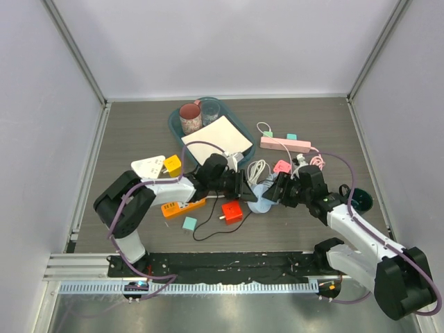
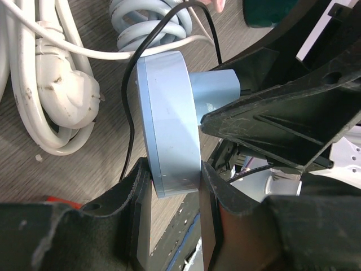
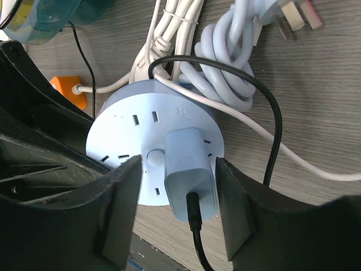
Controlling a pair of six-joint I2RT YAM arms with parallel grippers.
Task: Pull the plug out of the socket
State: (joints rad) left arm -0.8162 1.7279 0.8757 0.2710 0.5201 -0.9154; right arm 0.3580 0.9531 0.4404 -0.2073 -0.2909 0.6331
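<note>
Round pale-blue socket (image 1: 261, 201) near the middle of the dark table (image 1: 139, 125), between the two grippers. Appears edge-on from the left wrist and face-on from the right wrist. Pale-blue plug (image 3: 190, 180) seated in that face, long axis square to the disc, pointing away from the left gripper toward the right arm. Black cable (image 3: 271, 130) leaving its back end. Left gripper (image 2: 174, 175) clamped on the socket's rim, forearm low, reaching in from the left. Right gripper (image 3: 177, 169) reaching in from the right, fingers parted either side of the plug, with a sliver of gap on one side. Coiled white cord (image 2: 51, 96) and blue cord (image 3: 237, 56) just beside.
</note>
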